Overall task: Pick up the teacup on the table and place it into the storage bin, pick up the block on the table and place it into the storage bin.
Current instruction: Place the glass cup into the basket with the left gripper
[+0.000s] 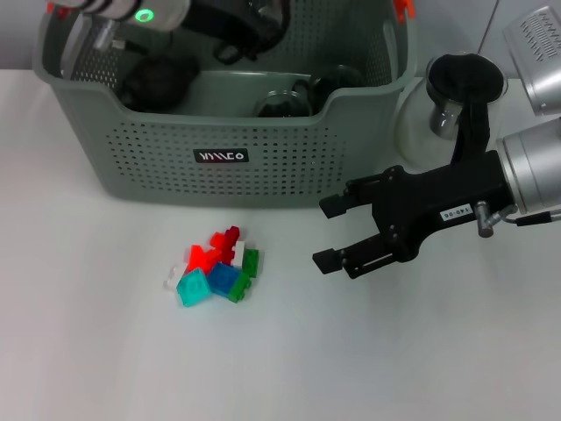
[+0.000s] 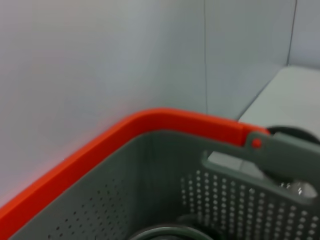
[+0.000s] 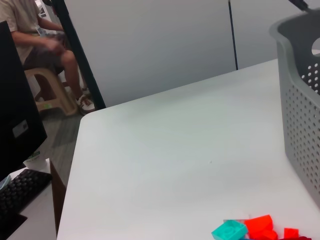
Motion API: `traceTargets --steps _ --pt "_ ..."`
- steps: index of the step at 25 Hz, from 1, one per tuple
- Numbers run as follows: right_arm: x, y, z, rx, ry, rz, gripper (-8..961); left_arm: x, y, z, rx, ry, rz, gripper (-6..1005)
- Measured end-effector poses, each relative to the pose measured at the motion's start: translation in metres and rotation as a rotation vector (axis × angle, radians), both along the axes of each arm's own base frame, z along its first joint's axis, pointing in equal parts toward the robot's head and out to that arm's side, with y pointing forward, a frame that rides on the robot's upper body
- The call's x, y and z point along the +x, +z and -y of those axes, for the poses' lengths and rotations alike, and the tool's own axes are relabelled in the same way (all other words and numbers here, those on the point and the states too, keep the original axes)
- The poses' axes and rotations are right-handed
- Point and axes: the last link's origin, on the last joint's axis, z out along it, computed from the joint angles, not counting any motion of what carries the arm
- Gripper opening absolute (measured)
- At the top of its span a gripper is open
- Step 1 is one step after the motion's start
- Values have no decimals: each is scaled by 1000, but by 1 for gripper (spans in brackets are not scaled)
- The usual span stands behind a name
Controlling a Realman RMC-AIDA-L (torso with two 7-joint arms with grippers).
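The storage bin (image 1: 149, 153) is a grey-green perforated basket with a black label, at the back of the table. Its orange-red rim (image 2: 165, 117) crosses the left wrist view. A clear glass teacup (image 1: 285, 101) rests inside the bin. My left gripper (image 1: 238, 31) hangs over the bin's inside, just above the cup. A cluster of coloured blocks (image 1: 216, 268), red, teal, blue and green, lies on the table in front of the bin, and its edge shows in the right wrist view (image 3: 247, 229). My right gripper (image 1: 326, 234) hovers open and empty to the right of the blocks.
A glass vessel with a black lid (image 1: 458, 88) stands to the right of the bin, behind my right arm. A dark rounded object (image 1: 158, 81) sits in the bin's left part. The table's left edge (image 3: 75, 165) borders a floor where a person (image 3: 35, 35) sits.
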Motion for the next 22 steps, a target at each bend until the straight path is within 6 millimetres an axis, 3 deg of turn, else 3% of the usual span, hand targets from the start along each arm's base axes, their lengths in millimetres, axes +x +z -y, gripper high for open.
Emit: traceTargets --steps 9,22 --pt "0 -1 -1 5 -2 -1 882 1 -18 -2 23 -14 -92 51" --pt "-1 1 -2 13 -5 -5 882 -4 -20 0 23 -5 -95 102"
